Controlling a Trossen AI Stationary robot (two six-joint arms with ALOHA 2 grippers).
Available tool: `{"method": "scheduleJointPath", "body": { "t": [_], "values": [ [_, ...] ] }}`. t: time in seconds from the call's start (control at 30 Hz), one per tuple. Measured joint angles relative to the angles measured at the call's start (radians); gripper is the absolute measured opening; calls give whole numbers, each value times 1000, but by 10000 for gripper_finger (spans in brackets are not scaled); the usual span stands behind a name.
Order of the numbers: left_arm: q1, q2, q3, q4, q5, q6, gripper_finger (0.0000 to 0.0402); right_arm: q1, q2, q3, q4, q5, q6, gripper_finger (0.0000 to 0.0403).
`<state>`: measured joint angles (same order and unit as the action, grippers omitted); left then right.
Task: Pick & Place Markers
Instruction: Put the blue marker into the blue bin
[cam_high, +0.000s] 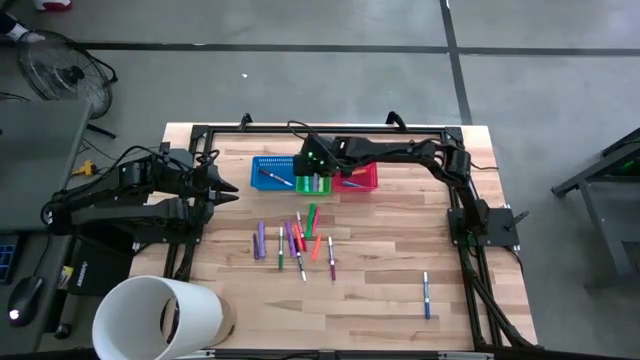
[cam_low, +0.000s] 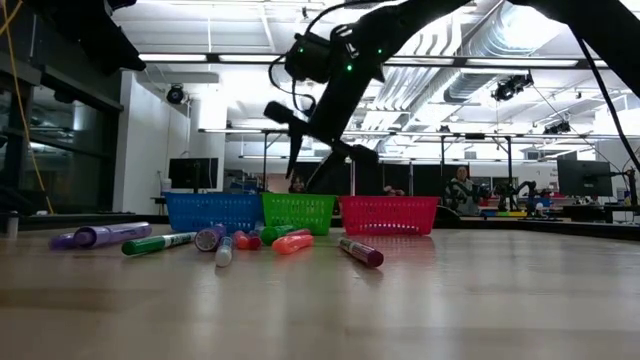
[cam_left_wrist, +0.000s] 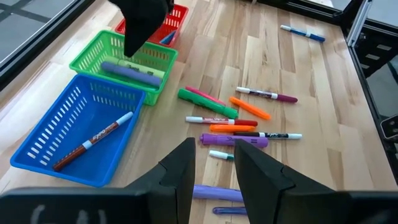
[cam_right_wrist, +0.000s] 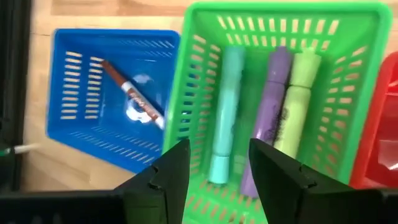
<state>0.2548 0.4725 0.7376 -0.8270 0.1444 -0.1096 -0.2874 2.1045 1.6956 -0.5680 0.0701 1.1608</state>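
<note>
Seen from above, the markers (cam_high: 296, 243) lie in a loose cluster at the table's centre, one blue marker (cam_high: 426, 296) well apart toward four o'clock. The right gripper (cam_high: 316, 170) hangs over the green basket (cam_high: 318, 185), at twelve o'clock of the cluster; the left gripper (cam_high: 228, 190) waits at ten o'clock.

From table height, the sticks lie flat in front of the blue basket (cam_low: 212, 212), green basket and red basket (cam_low: 389, 214), with the right arm above them.

Past the left wrist's fingers (cam_left_wrist: 180, 171), which stand parted and empty, the cluster fans out, several markers touching or crossing.

Looking down from the right wrist, its fingers (cam_right_wrist: 168, 174) are spread with nothing between them, and three fat markers (cam_right_wrist: 273, 112) lie side by side in the green basket; a thin one lies in the blue.

These look light, rigid, smooth-barrelled and likely to roll or slip, so a pinch across mid-barrel, on a stick lying clear of its neighbours, seems safest.
</note>
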Motion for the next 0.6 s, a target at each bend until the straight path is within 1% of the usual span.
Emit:
{"method": "scheduleJointPath", "body": {
  "t": [0.23, 0.43, 0.6],
  "values": [
    [0, 0, 0, -1, 3, 0, 110, 7, -26, 88, -199, -18, -84, 154],
    [0, 0, 0, -2, 5, 0, 110, 27, -74, 167, -478, -6, -157, 154],
    [0, 0, 0, -3, 11, 0, 110, 78, -149, 180, -679, 14, -175, 154]
  ]
}}
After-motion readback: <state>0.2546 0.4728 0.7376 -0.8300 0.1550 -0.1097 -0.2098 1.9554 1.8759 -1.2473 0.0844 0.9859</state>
